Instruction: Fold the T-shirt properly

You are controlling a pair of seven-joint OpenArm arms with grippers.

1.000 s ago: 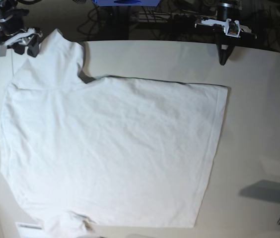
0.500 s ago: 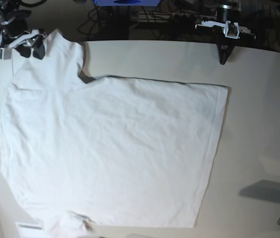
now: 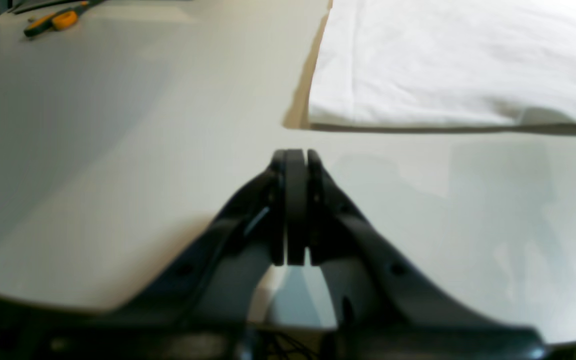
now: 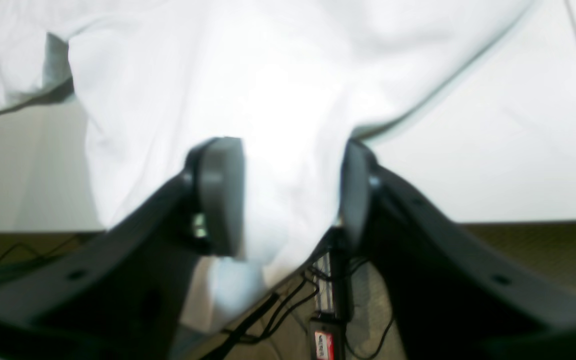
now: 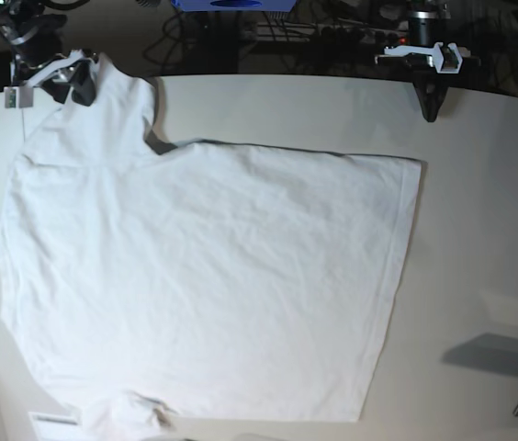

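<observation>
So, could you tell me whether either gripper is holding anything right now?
Nothing held: left gripper is shut and empty; right gripper is open around the T-shirt sleeve.

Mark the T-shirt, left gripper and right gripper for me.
T-shirt [image 5: 204,276], base view, middle of the body panel.
left gripper [image 3: 295,165], left wrist view, tips of the closed fingers.
right gripper [image 4: 288,195], right wrist view, gap between the spread fingers, over the sleeve.

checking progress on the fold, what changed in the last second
The right gripper slid rightward along the table's far edge to the sleeve tip of the white wrinkled cotton T-shirt, jaws open around it. The left gripper, shut, drifted slightly right. The shirt lies unmoved.
</observation>
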